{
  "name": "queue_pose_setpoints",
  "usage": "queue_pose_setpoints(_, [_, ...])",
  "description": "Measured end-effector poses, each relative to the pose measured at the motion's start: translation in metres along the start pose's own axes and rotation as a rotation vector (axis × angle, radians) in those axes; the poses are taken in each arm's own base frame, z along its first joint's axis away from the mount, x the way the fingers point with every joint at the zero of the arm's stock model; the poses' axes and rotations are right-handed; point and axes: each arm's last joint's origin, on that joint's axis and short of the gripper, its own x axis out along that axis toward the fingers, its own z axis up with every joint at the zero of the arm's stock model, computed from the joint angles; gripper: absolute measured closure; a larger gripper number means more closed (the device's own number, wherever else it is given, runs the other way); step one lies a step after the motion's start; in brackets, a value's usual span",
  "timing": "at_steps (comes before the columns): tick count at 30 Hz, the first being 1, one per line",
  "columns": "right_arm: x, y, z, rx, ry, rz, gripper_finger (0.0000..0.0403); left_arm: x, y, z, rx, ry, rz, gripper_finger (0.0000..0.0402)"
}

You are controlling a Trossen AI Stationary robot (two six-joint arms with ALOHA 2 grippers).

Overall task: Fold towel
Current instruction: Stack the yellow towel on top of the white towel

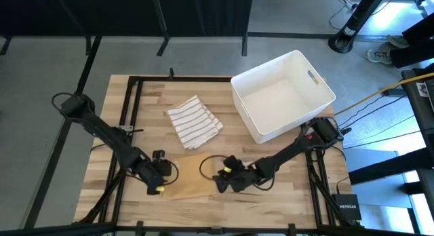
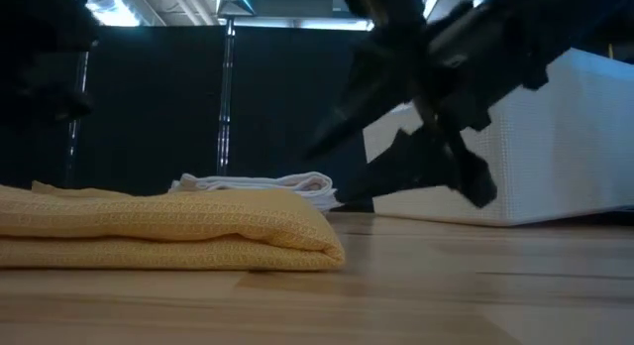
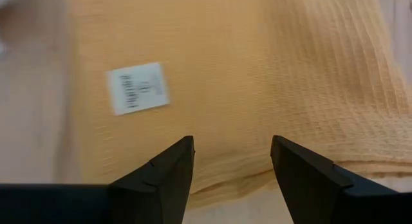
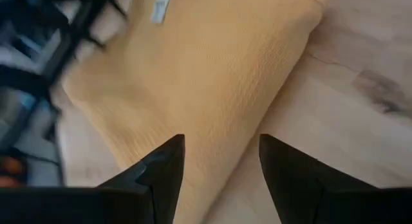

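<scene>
Wooden table (image 1: 285,188), butcher-block top on a dark frame, both arms reaching in over its left and right sides. White bin (image 1: 281,93) at the far right corner, tilted relative to the table edges, nothing visible inside. Yellow towel (image 1: 193,178) lies flat near the middle of the near edge, folded into a thick layered pad; the low view shows stacked layers with a rounded fold on its right end (image 2: 168,231). White care tag (image 3: 136,87) on top of the yellow towel, seen in the left wrist view. Striped towel (image 1: 194,121), white with dark stripes, folded, sits toward the far side of the table just left of the bin, apart from the yellow one. Left gripper (image 1: 158,180) low over the near-left part of the table, at the yellow towel's left edge, jaws about half open, nothing between them; towel fabric lies past the fingertips (image 3: 170,172). Right gripper (image 1: 222,180) at the towel's right edge, jaws also about half open, holding nothing; its fingers (image 4: 161,169) hang over the towel edge and bare wood.
</scene>
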Motion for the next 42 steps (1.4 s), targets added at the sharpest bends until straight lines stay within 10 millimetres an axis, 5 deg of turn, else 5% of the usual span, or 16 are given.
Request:
queue_pose_setpoints(11, [0.028,-0.017,-0.002,0.205,0.106,0.017,0.0201,0.032,-0.018,-0.019,0.033,0.007,-0.001,0.0204])
queue_pose_setpoints(20, [0.041,-0.017,0.012,0.184,0.081,0.016,0.0201,0.034,-0.022,-0.017,0.051,-0.02,-0.025,0.0204])
queue_pose_setpoints(30, [0.054,-0.017,0.005,0.135,0.072,0.117,0.0206,0.034,-0.022,-0.017,0.072,-0.025,-0.013,0.0204])
queue_pose_setpoints(33, [0.054,-0.016,0.004,0.084,0.078,0.127,0.0249,0.034,-0.022,-0.017,0.071,-0.026,-0.012,0.0204])
queue_pose_setpoints(37, [0.05,-0.013,0.007,-0.03,0.083,0.143,0.0369,0.031,-0.022,-0.016,0.08,-0.017,-0.008,0.0204])
queue_pose_setpoints(42, [0.036,-0.011,0.016,-0.185,0.09,0.09,0.0385,0.004,-0.022,-0.006,0.098,-0.033,-0.026,0.0204])
